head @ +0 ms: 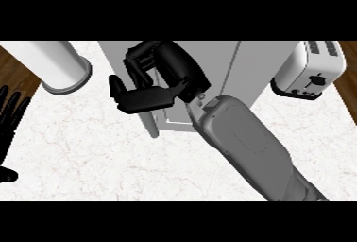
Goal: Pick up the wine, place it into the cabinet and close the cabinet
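The light grey cabinet (241, 71) stands at the middle back of the marble counter. Its left door (149, 124) shows edge-on as a thin panel running toward me, standing a little off the cabinet's front. My right hand (171, 66) lies against that door's upper part. Its fingers (137, 61) are loosely bent over the door's left side, and the thumb (143, 100) spreads out below. Nothing shows in the hand. No wine bottle is in sight; the cabinet's inside is hidden. My left hand (10, 118) rests open at the left edge, fingers up.
A white cylinder (55, 64) stands at the back left. A white toaster (314, 71) sits at the back right beside the cabinet. Dark wood floor shows past the counter's (90, 160) far corners.
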Tool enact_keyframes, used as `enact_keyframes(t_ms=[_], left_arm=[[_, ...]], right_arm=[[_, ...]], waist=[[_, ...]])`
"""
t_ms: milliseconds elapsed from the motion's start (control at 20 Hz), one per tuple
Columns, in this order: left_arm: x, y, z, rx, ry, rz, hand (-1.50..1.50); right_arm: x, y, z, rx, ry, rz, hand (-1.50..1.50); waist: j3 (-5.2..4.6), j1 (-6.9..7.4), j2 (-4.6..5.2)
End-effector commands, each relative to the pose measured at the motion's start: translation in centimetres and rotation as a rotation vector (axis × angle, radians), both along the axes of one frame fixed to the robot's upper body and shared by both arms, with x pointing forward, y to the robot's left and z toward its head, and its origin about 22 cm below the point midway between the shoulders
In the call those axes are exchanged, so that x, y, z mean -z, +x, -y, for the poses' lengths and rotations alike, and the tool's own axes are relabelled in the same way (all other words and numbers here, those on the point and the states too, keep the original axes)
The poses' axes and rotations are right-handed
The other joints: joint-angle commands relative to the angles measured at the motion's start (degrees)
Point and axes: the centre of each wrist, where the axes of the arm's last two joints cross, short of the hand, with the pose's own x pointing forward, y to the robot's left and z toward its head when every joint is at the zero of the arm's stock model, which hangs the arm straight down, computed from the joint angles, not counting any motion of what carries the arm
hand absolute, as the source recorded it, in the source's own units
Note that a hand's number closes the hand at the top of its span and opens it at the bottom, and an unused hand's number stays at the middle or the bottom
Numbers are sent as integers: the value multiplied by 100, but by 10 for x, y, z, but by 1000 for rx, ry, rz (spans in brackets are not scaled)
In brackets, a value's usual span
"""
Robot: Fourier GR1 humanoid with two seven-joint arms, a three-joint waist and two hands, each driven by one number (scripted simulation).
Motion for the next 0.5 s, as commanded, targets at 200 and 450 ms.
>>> enact_keyframes(t_ms=[200,450], left_arm=[[-11,10,-4,11,-2,13,-150],[-9,12,10,46,-6,1,-150]], right_arm=[[8,46,52,183,-37,-24,150],[20,50,54,198,-56,-24,150]], waist=[[50,-65,226],[53,-3,224]])
